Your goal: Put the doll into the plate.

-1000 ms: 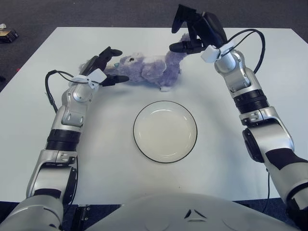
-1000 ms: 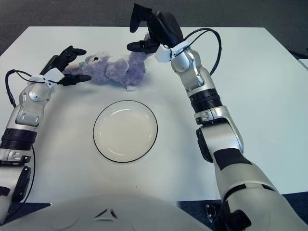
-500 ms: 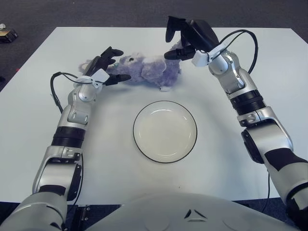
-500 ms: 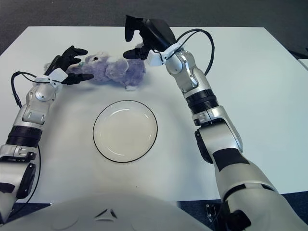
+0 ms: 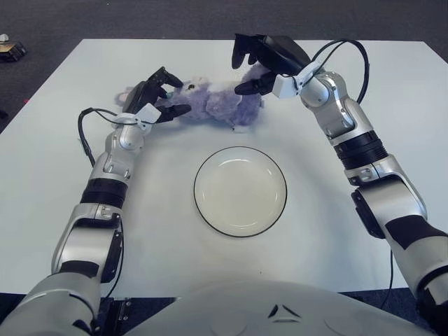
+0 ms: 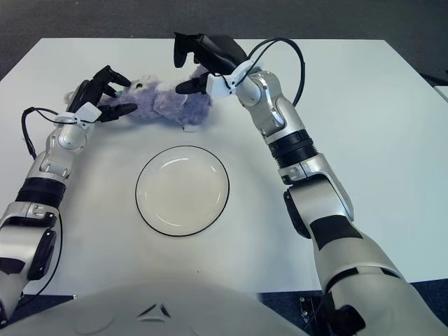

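A purple plush doll [image 5: 217, 105] lies on its side on the white table, beyond the plate. The white plate [image 5: 240, 192] with a dark rim sits empty at the table's middle. My left hand [image 5: 171, 94] is at the doll's head end, with its fingers spread on either side of the head. My right hand [image 5: 245, 70] hovers over the doll's rear end with its fingers spread and holds nothing.
The white table [image 5: 350, 231] stretches wide on both sides of the plate. A small object [image 5: 10, 49] lies on the dark floor past the table's far left corner.
Only the right hand has closed in on the doll: the left hand stayed about where it was at its head, the right hand moved left and down over its rear. The doll has not moved.
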